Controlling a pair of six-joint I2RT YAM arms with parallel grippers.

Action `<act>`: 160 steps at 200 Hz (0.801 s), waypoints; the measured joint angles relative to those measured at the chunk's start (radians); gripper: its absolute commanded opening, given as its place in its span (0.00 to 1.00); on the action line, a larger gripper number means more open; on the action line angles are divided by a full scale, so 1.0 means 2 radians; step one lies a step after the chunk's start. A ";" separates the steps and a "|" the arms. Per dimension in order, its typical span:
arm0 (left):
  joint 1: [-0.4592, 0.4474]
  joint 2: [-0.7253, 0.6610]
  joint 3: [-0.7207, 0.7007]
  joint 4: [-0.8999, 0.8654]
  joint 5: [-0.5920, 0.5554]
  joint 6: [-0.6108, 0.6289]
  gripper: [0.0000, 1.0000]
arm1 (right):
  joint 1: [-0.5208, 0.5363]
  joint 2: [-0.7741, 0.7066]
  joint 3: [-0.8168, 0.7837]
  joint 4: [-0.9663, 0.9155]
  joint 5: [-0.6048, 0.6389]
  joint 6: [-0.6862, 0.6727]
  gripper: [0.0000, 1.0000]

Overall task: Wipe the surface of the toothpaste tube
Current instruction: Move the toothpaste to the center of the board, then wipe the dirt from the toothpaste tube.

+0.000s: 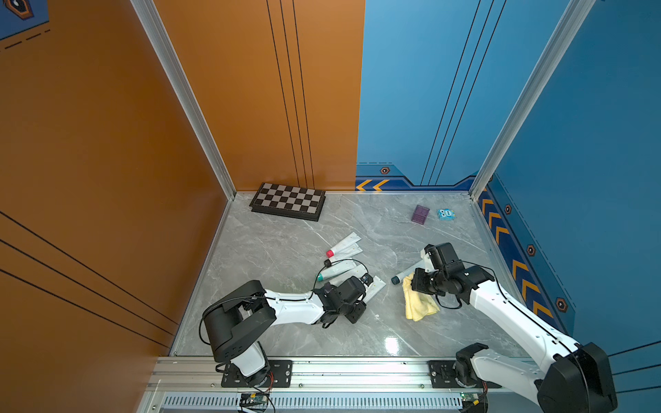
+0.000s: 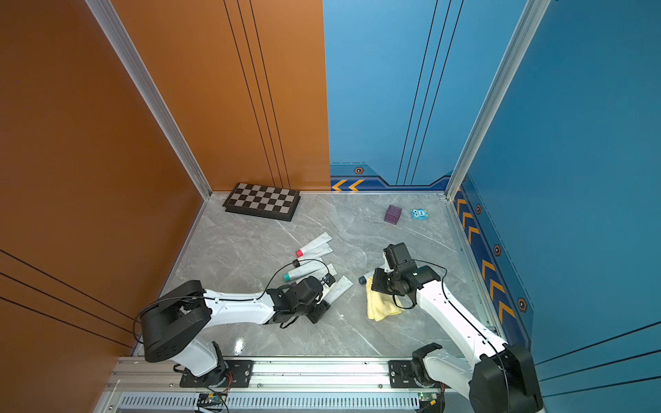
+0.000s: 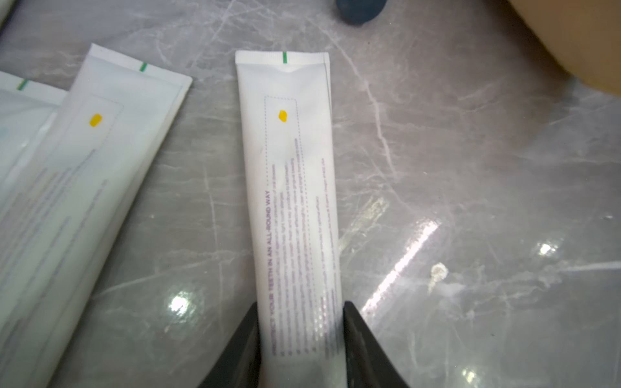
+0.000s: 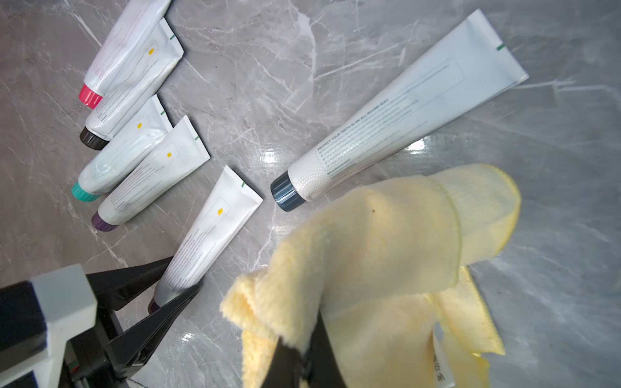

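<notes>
**Between orange and blue walls: one tube between open jaws, one cloth gripped**

At far left an orange wall (image 1: pixel 107 143) rises from a glossy grey marble table (image 1: pixel 286 332). A chessboard (image 1: pixel 288 202) lies at the wall's foot in the back corner.

Toward the middle, the left gripper (image 4: pixel 185 272) holds its black jaws part open around a white toothpaste tube (image 3: pixel 289 168) near its purple cap. The tube lies flat on the marble, with its crimped end pointing away from the arm. Just behind it four more tubes (image 4: pixel 134 67) lie side by side, partly overlapping, capped pink, black, teal and purple.

Further right a longer blue-capped tube (image 4: pixel 396 121) lies flat, its cap just beside a crumpled yellow cloth (image 4: pixel 369 242). The right gripper (image 4: pixel 302 359) is closed on that cloth, which droops onto the table.

Near the back right corner sit a purple box (image 1: pixel 420 214) and a small blue box (image 1: pixel 446 214), a little apart. A blue wall (image 1: pixel 590 143) with orange chevrons along its foot closes the right side.
</notes>
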State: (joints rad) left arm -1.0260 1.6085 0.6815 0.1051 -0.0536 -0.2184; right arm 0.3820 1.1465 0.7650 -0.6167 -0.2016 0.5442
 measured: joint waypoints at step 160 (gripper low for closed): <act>-0.032 -0.008 -0.068 0.129 -0.013 -0.015 0.63 | 0.073 0.194 0.052 0.065 -0.034 -0.016 0.00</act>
State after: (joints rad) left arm -1.0897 1.5917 0.5453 0.3626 -0.0788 -0.2493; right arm 0.5282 1.5337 0.8688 -0.4870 -0.2703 0.5129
